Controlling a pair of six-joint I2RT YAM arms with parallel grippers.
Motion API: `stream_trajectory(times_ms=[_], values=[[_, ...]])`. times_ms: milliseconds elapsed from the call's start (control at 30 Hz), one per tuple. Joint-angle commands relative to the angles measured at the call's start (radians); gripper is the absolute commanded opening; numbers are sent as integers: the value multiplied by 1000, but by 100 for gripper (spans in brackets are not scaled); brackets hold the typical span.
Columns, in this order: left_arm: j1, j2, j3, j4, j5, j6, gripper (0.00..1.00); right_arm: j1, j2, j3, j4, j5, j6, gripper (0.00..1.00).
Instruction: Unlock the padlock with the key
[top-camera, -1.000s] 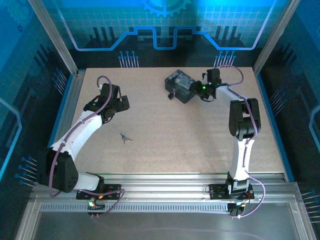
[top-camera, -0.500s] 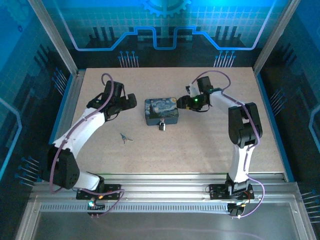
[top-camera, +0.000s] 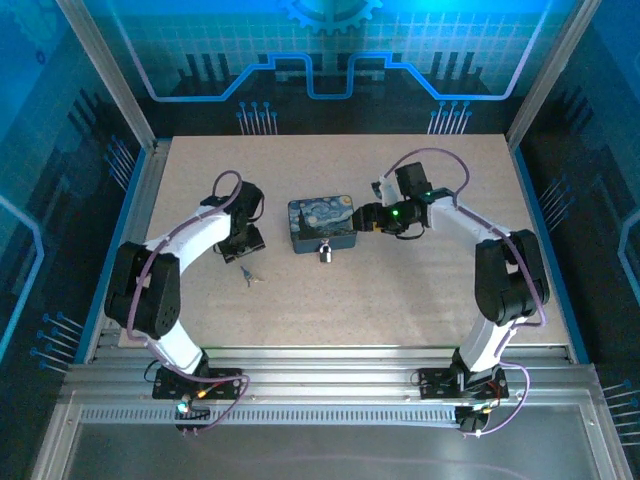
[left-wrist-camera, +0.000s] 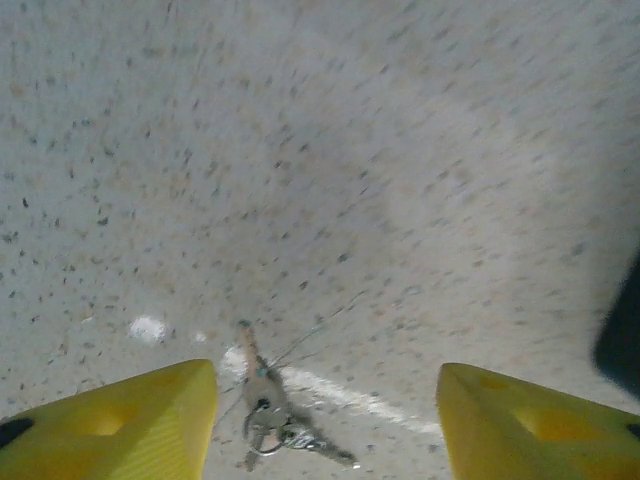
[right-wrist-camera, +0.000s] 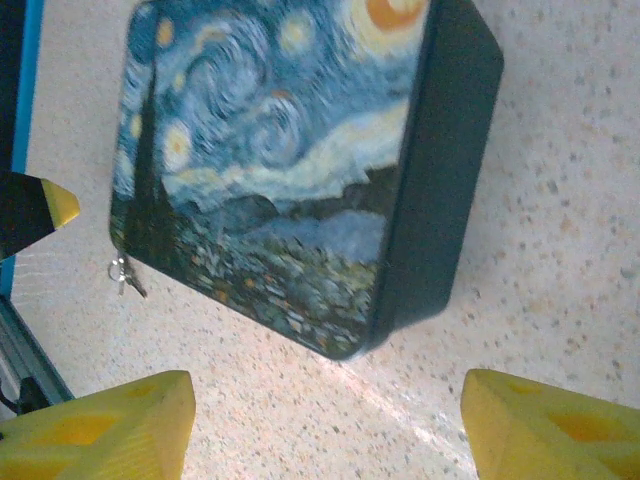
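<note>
Tin box, chunky dark block with blue-yellow swirled face (top-camera: 322, 223), lies just ahead of right gripper (right-wrist-camera: 328, 390), likely heavy; tiny silvery metal key (left-wrist-camera: 268, 420), slippery, we'd pinch by its head; left gripper (left-wrist-camera: 325, 385) and right both gape empty

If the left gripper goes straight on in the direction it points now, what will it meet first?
Probably the key, lying on the table between the left gripper's spread fingers. Depth is unclear, so the fingers may touch the table beside it first.
</note>
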Motion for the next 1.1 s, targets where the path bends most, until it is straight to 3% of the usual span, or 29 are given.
stream_trajectory(times_ms=[0, 300, 467, 600, 700, 1067], values=[[3, 46, -30, -41, -7, -68, 53, 14, -42, -14, -22, 6, 9, 71], [3, 91, -127, 79, 44, -96, 47, 25, -74, -34, -41, 11, 11, 70], [1, 100, -116, 64, 28, -90, 17, 35, -97, -38, -51, 22, 11, 70], [1, 80, -136, 68, 34, -91, 13, 43, -117, -46, -53, 32, 15, 70], [2, 46, -130, 68, 52, -94, 1, 53, -123, -37, -66, 35, 11, 70], [1, -71, 1, -15, 74, -57, 0, 161, -111, 11, -88, 48, -32, 69]])
